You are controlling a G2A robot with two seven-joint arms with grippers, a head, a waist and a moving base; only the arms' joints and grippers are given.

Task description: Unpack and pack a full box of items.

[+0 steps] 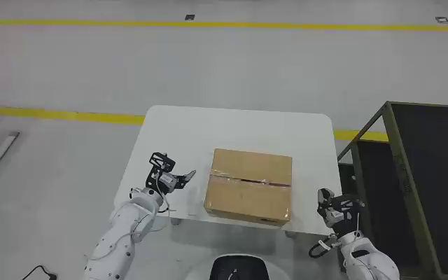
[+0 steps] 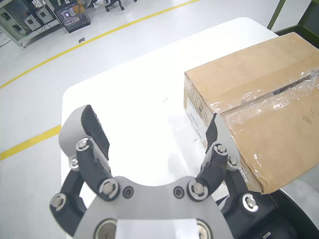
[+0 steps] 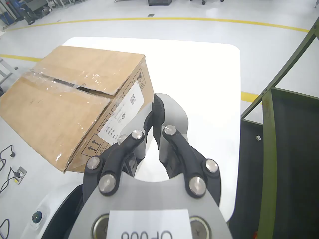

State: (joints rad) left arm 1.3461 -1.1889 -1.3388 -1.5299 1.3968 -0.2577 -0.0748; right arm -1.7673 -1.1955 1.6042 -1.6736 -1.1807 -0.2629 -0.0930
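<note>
A brown cardboard box sits on the white table, near its front edge. Its top flaps are down, and clear tape runs along the seam, which is split partway. My left gripper hovers over the table just left of the box, open and empty. In the left wrist view, the left gripper has one fingertip in front of the middle of the box's left side. My right gripper is beside the box's right end at the table's front right corner. In the right wrist view, the right gripper is shut on nothing, next to the labelled end of the box.
A green metal-frame cart with a dark inside stands right against the table's right side. The back half of the table is bare. Cables and a floor socket lie on the floor by the table's front left.
</note>
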